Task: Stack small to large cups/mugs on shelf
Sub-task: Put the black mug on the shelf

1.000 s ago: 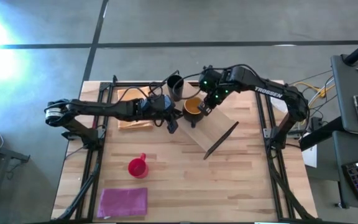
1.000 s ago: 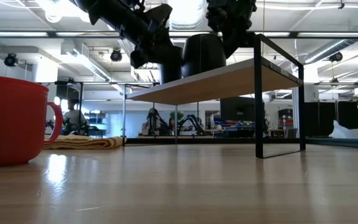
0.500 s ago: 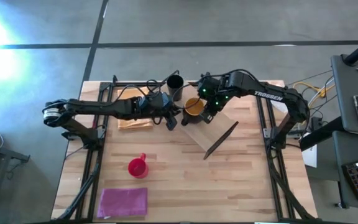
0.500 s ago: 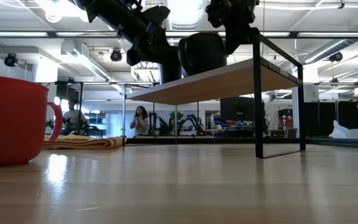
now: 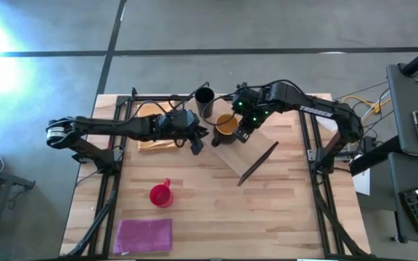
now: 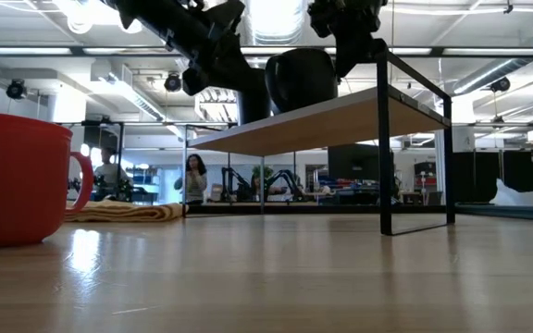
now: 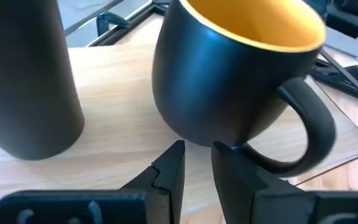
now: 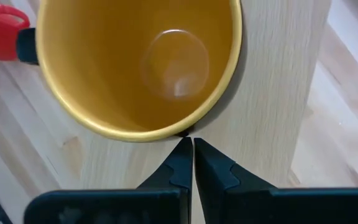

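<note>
The dark mug with the yellow inside (image 5: 226,125) stands upright on its base near the middle of the light-wood shelf (image 5: 256,148), with the narrow black cup (image 5: 205,101) beside it. The red mug (image 5: 161,193) stands on the table near the front left. My left gripper (image 7: 197,163) is level just left of the dark mug (image 7: 229,81), its fingers a narrow gap apart and empty. My right gripper (image 8: 188,148) is shut, pointing down beside the mug's rim (image 8: 185,127). My right gripper's shut fingertips (image 8: 180,152) stand from above right at the dark mug's outer wall, just below its rim. I cannot tell whether they touch it. The mug stands upright on the shelf.
An orange-tan cloth (image 5: 158,142) lies under my left arm. A purple mat (image 5: 144,235) lies at the front left corner. The shelf's dark end frame (image 5: 258,163) lies toward the table's middle. A person stands in the room far behind the table (image 6: 193,178).
My left gripper has drawn back a little toward the table's left edge, away from the dark mug. The mug and the black cup have stayed in place on the shelf.
</note>
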`<state>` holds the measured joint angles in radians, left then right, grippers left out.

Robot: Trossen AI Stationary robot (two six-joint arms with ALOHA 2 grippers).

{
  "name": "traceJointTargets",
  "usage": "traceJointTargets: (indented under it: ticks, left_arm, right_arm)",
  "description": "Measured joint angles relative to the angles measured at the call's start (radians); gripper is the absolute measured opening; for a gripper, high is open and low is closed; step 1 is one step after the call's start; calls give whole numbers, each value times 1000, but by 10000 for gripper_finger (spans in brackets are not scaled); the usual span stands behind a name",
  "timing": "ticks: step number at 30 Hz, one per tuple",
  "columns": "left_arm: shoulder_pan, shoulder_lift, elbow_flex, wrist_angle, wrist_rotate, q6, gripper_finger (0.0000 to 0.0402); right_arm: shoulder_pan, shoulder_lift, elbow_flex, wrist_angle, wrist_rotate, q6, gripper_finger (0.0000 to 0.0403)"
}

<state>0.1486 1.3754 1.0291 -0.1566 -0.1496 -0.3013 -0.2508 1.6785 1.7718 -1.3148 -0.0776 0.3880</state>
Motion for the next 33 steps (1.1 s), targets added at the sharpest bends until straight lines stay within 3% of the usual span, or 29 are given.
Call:
traceJointTargets:
  ticks: [21,33]
  left_arm:
    - [0,2,-4,-8,13,-6,66]
    - [7,25,-2,85,12,21,66]
  right_arm:
    - [8,4,-1,12,-39,12,9]
    - [37,1,-1,22,-59,32,9]
